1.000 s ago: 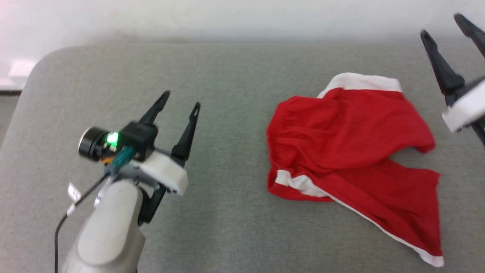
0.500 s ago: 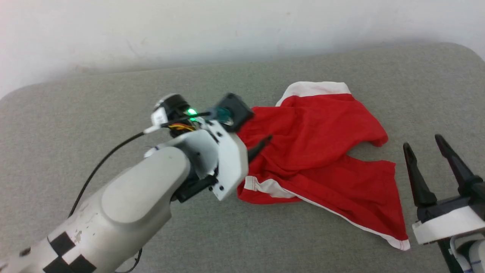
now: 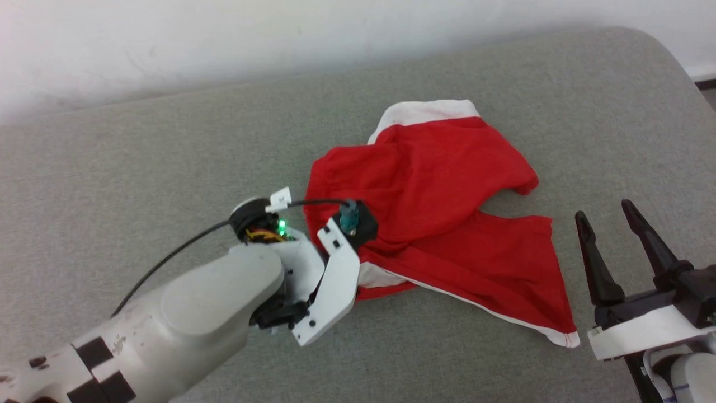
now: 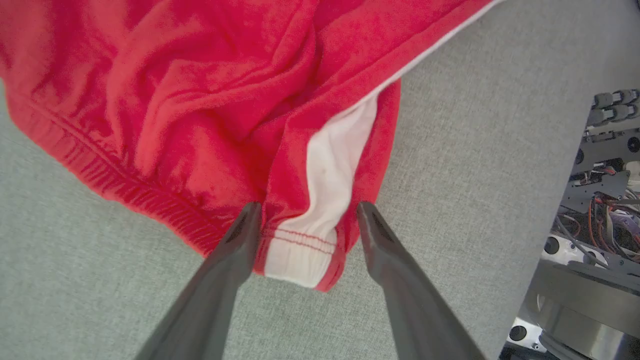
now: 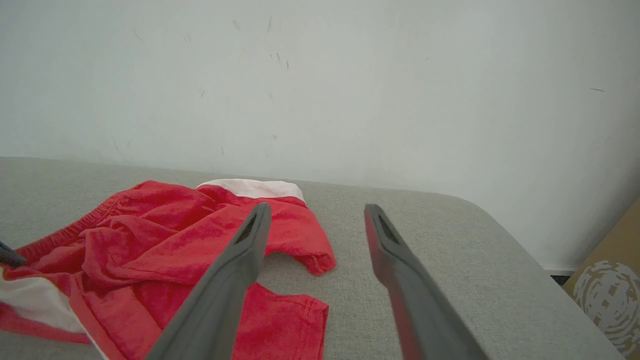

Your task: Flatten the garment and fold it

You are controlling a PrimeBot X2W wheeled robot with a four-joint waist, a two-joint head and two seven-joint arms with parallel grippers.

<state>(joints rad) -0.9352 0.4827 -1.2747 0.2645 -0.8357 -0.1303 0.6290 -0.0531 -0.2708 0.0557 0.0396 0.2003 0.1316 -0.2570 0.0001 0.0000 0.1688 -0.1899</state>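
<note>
1. Broadly, a grey padded surface [image 3: 140, 145] stands against a white wall [image 3: 168, 39]. The right wrist view adds the surface's rounded far corner and a brown cardboard box [image 5: 607, 285] beyond it, whose pale print is too blurred to read.
2. The garment [image 3: 447, 184] lies crumpled near the middle of the surface, red with white stripes, one leg spread toward the right gripper. The head view takes in most of its outline. The left wrist view shows the gathered elastic waistband [image 4: 125, 185] and red stitching across the white stripe's end [image 4: 305, 245].
3. The left gripper [image 4: 307, 207] is spread wide, its fingers [image 4: 235, 245] flanking that stripe end at the waistband's corner and pinching nothing. In the head view the wrist hides them.
4. The right gripper [image 3: 603, 211] sits just beside the leg's lower corner, fingers parted, holding nothing.
5. A small white tag [image 3: 281, 197] on the left wrist's cable [image 3: 179, 251] carries a mark too small to read.
</note>
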